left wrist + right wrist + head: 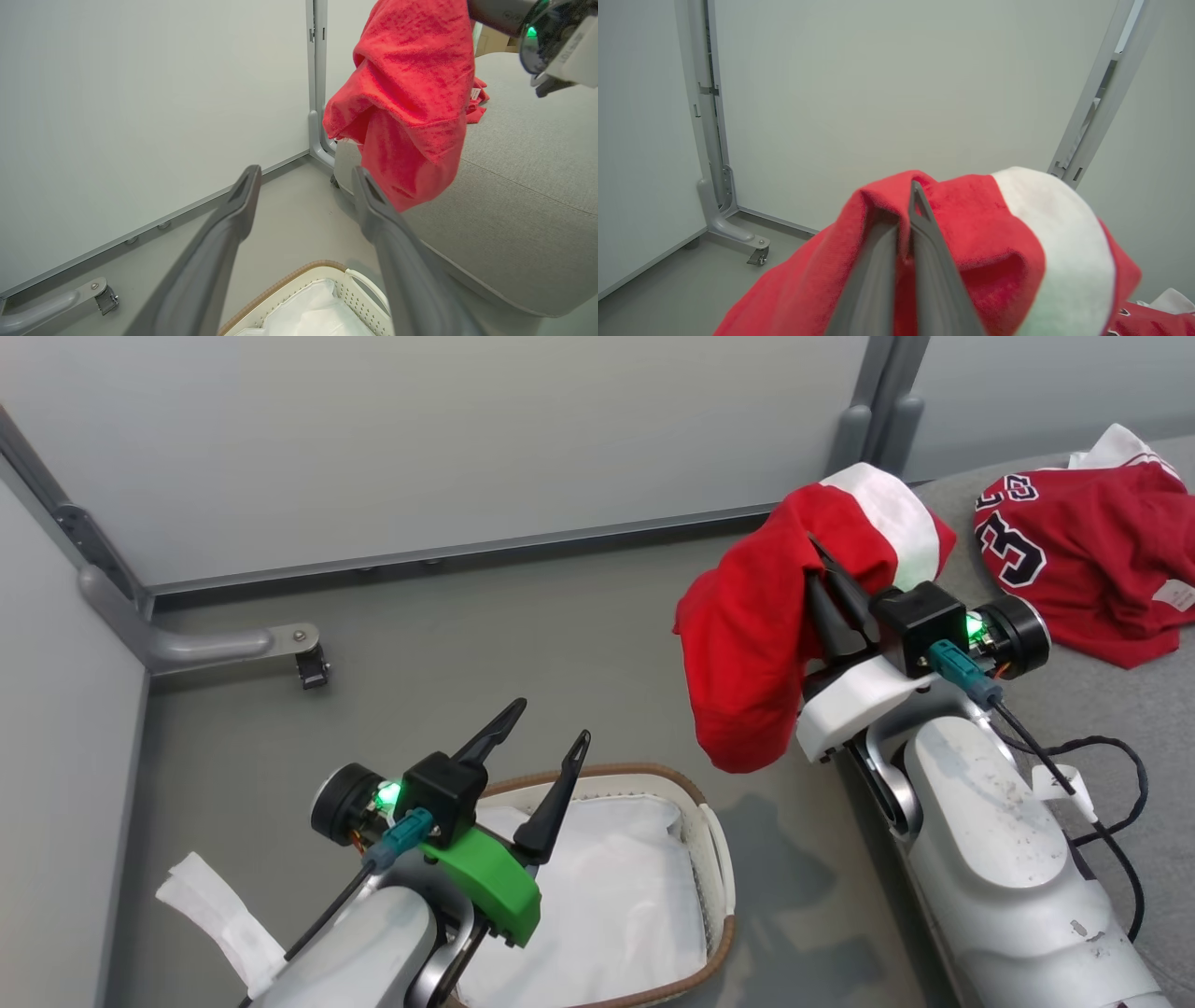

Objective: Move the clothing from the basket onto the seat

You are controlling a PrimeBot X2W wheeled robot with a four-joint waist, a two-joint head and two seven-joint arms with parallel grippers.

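My right gripper is shut on a red garment with a white band, held in the air beside the grey sofa's left edge; in the right wrist view its fingers pinch the same red garment. That hanging red garment also drapes in front of the sofa in the left wrist view. A red jersey with numerals lies on the sofa. My left gripper is open above the cream basket, nothing between its fingers.
A smooth white sheet lies in the basket. Grey partition panels with metal feet and a castor stand behind. A black cable loops off my right arm over the sofa. Grey floor lies between basket and wall.
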